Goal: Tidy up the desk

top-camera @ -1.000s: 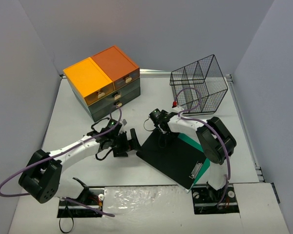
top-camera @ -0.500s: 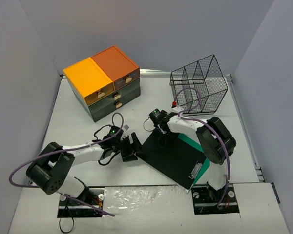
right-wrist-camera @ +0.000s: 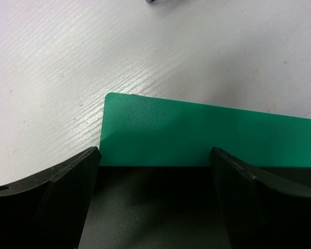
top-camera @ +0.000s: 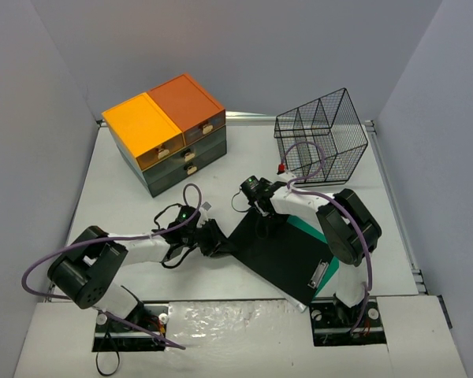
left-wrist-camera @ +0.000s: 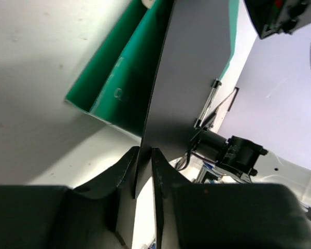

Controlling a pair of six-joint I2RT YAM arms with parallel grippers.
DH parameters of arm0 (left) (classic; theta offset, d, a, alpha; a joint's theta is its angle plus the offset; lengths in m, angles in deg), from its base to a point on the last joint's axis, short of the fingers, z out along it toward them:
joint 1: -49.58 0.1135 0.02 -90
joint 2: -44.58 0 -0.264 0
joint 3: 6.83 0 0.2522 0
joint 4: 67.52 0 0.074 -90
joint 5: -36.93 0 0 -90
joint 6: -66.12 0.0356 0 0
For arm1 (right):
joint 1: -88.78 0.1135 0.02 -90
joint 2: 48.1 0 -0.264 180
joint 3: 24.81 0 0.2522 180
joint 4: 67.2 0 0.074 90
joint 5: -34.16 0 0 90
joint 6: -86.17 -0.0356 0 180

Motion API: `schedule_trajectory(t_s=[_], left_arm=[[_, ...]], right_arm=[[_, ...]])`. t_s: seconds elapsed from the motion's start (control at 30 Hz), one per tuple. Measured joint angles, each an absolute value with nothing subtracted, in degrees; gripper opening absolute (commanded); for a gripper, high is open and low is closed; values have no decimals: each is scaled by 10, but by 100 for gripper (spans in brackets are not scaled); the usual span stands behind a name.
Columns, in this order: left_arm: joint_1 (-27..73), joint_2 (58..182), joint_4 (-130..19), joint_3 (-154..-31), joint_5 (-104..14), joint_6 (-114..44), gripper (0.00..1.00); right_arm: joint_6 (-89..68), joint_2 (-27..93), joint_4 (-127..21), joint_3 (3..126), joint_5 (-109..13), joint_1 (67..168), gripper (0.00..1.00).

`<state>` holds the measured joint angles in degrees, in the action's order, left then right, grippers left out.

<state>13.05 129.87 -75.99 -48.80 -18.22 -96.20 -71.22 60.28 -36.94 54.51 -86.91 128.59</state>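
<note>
A black clipboard [top-camera: 280,256] lies at a slant on the white desk [top-camera: 118,205], on top of a green folder [top-camera: 309,228]. My left gripper [top-camera: 221,246] is at the board's left corner, shut on its thin edge. In the left wrist view the board [left-wrist-camera: 192,78] stands lifted off the green folder [left-wrist-camera: 124,88] and runs down between the two fingers of the left gripper [left-wrist-camera: 143,155]. My right gripper [top-camera: 262,222] hangs open over the board's far corner. The right wrist view shows the right gripper [right-wrist-camera: 154,151] straddling the black board [right-wrist-camera: 155,207] and the green folder [right-wrist-camera: 197,135], holding nothing.
An orange-topped dark green drawer chest [top-camera: 169,130] stands at the back left. At the back right is a black wire basket [top-camera: 322,134], with a small red thing [top-camera: 281,168] at its front corner. The board's metal clip [top-camera: 317,274] points toward the right arm's base.
My left gripper moved right to the clipboard's left corner and closed on its edge. The right arm has not moved.
</note>
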Motion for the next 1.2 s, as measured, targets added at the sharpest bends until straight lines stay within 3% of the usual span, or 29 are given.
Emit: schedule_trajectory(t_s=[0.53, 0.93, 1.2], left_arm=[[133, 1221, -625, -550, -193, -901, 0], [159, 1261, -603, -589, -195, -872, 0], [201, 1275, -601, -615, -181, -868, 0]], right_arm=[[-692, 575, -363, 537, -861, 1286, 86], [-634, 278, -317, 499, -861, 1252, 87], [-623, 222, -304, 414, -803, 1242, 87]])
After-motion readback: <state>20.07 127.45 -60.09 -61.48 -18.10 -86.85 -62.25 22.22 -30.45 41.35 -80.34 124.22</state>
